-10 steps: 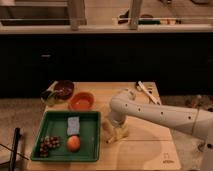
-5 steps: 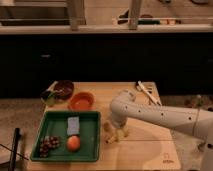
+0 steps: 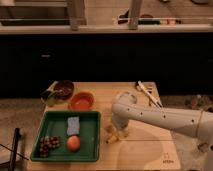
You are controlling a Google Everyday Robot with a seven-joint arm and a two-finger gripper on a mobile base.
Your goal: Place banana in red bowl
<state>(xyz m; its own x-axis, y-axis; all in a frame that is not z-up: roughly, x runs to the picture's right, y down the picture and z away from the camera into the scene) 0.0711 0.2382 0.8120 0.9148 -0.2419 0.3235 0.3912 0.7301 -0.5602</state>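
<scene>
At the back left corner of the worktop (image 3: 145,150) a dark bowl (image 3: 64,88) was seen. The front left corner was taken up by a green tray (image 3: 88,141), in which a bunch of grapes (image 3: 48,144), an orange fruit (image 3: 73,143) and a blue sponge (image 3: 73,124) were held. The red bowl (image 3: 81,101) was placed just behind the tray's back edge, right of the dark bowl. The banana (image 3: 112,135) was lying on the worktop just beside the tray's right edge, toward the front and apart from the red bowl. The end effector (image 3: 120,131) was lowered onto it from the right. Whether it was open, closed or gripping the banana could not be told. Slim utensils (image 3: 149,93) were laid near the back right corner.

Several failures were judged possible. With an off-centre grip, the slim, curved banana could be rolled or pushed against the tray wall instead of being lifted. If it were held loosely, it could be dropped into the tray on the way to the back left. If it were carried too low, the red bowl's rim could be struck and the bowl shoved into the dark bowl. As the two bowls were close together, a release into the wrong one was also conceivable.
</scene>
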